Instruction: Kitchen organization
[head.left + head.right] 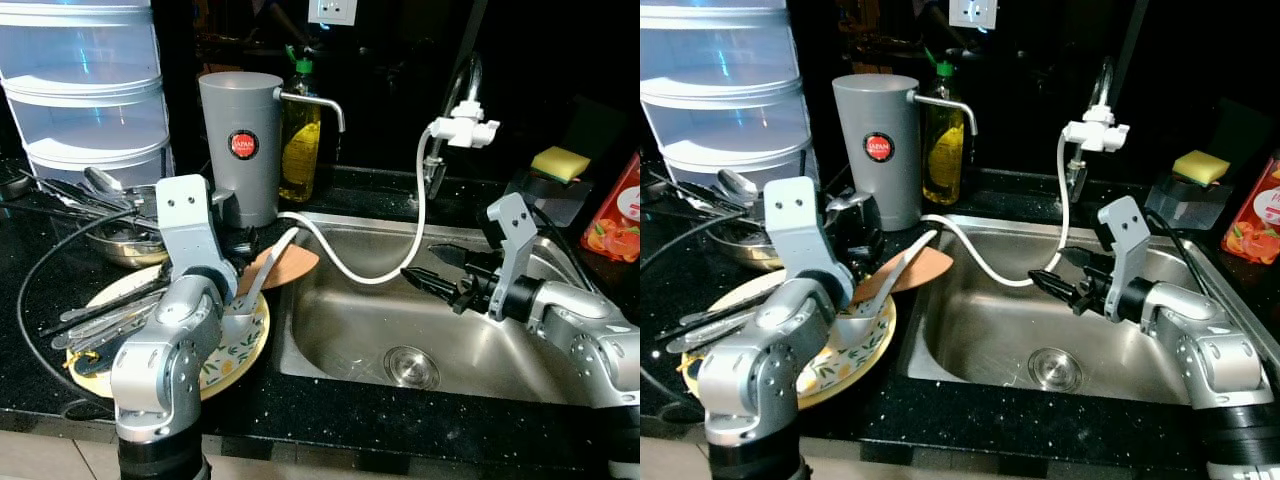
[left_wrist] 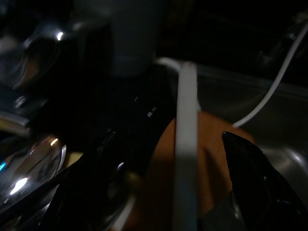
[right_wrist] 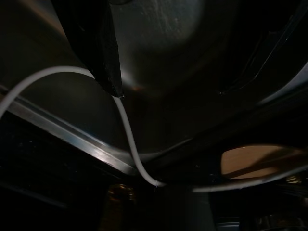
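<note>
From the head views, the left gripper is hanging over the plate on the dark counter, beside the sink; its fingers are hidden behind the wrist, so I cannot tell their state; a white ladle and a brown wooden spatula are lying from the plate toward the sink edge; cutlery is resting on the plate's left side; a grey filter jug and a soap bottle are standing behind; the right gripper is hovering over the sink basin, fingers spread and empty, near a white hose running from the tap; a yellow sponge is sitting at the right. In the left wrist view, the white ladle's handle is lying between the dark fingers, contact unclear. In the right wrist view, one finger is hanging just above the hose, with the steel basin behind.
</note>
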Tool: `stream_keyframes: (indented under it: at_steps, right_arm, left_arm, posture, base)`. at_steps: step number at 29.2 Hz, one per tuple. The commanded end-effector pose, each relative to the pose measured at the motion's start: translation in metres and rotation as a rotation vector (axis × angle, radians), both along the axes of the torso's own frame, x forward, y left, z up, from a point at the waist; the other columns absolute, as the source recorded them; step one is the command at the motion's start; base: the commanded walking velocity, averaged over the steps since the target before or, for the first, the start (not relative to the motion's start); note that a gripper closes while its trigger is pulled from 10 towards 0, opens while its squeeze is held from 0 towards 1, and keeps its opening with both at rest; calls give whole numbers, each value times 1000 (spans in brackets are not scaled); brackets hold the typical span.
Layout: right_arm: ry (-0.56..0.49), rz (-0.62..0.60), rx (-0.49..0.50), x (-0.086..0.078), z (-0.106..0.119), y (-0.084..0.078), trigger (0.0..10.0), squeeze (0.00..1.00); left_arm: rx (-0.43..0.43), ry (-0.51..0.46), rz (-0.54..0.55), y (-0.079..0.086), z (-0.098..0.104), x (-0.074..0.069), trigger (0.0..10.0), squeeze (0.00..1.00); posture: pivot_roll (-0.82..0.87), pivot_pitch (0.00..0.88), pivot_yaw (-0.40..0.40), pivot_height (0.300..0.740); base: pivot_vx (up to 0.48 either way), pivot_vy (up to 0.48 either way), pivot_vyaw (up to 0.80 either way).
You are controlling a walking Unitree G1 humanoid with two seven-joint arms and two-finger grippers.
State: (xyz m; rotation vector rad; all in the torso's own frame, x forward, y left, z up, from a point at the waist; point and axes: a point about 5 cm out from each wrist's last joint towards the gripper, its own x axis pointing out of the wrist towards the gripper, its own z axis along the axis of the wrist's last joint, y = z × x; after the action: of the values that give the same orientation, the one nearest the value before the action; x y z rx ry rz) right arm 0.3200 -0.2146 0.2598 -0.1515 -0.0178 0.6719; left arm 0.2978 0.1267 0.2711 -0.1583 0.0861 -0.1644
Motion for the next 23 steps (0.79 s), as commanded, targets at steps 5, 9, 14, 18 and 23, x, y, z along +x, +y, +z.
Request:
stream_keyframes:
  at_steps: [5,9,14,18,23]
  right_arm:
    - [3,-14,-6,-3,-2,-4,10000,0]
    - [3,-15,-3,-3,-3,-3,10000,0]
    - [4,-11,1,-3,-4,-2,10000,0]
    - [4,-11,1,-3,-4,-1,10000,0]
    - [1,-3,1,0,-3,1,10000,0]
  left_arm:
    - [134,10,-133,13,2,-7,10000,0]
    - [200,-35,-214,9,7,-15,10000,0]
    - [131,58,-243,1,-8,-20,10000,0]
    - [149,62,-267,-1,-11,-20,10000,0]
    - [99,56,-311,-7,-10,-10,10000,0]
  posture:
    - [49,64,-44,740]
    - [50,63,-40,740]
    - [52,61,-42,740]
    - [51,61,-44,740]
    - [52,58,-48,740]
  base:
    - [0,0,0]
    - [0,0,0]
    - [0,0,0]
    - [0,0,0]
    - [0,0,0]
